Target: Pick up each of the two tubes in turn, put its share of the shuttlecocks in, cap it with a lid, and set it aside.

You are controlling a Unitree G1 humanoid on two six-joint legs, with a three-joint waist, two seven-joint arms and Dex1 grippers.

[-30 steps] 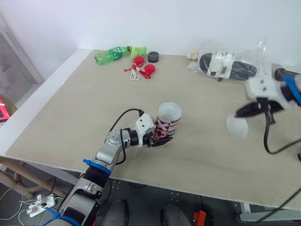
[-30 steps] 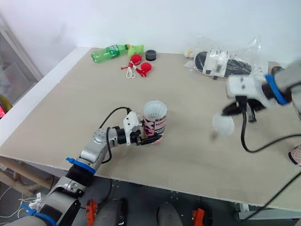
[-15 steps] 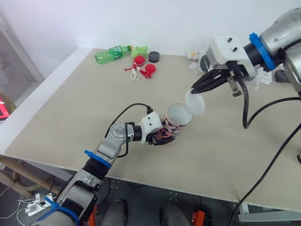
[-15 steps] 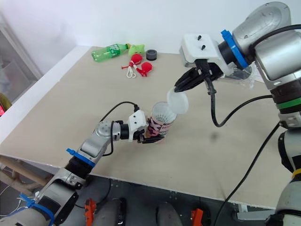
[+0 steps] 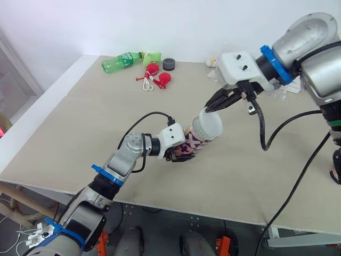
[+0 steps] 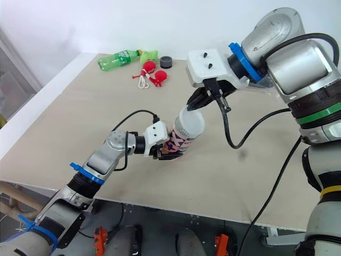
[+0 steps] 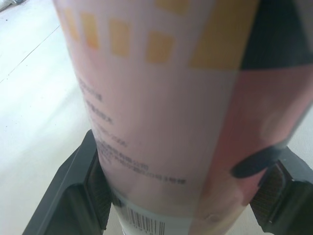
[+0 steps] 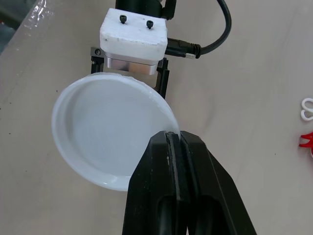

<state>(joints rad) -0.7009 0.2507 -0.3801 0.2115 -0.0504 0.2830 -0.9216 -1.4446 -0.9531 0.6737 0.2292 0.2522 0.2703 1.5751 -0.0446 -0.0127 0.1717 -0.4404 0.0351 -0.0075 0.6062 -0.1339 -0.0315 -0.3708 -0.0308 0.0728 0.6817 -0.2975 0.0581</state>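
Just swung lid (image 5: pixel 211 126) onto tube (image 5: pixel 193 145) mouth, pinching its rim in right pincer (image 5: pixel 211 109); grips tilted tube in left pincer (image 5: pixel 179 155) over middle of tabletop. Probably only needs pressing home.

We see a pale beige surface (image 5: pixel 80 122) running up to a white wall (image 5: pixel 186 21). In the upper left of the frame, near the far edge, a green plastic bottle (image 5: pixel 120 61) lies on its side. Just to its right sits a small green object (image 5: pixel 155 56), and then a black round piece (image 5: pixel 169 64). Below these lie two red items (image 5: pixel 157 74) with a white loop (image 5: pixel 146 85) beside them. At upper centre-right we make out crumpled clear plastic (image 5: pixel 212 76), and a small pale thing (image 5: pixel 211 62) next to it.
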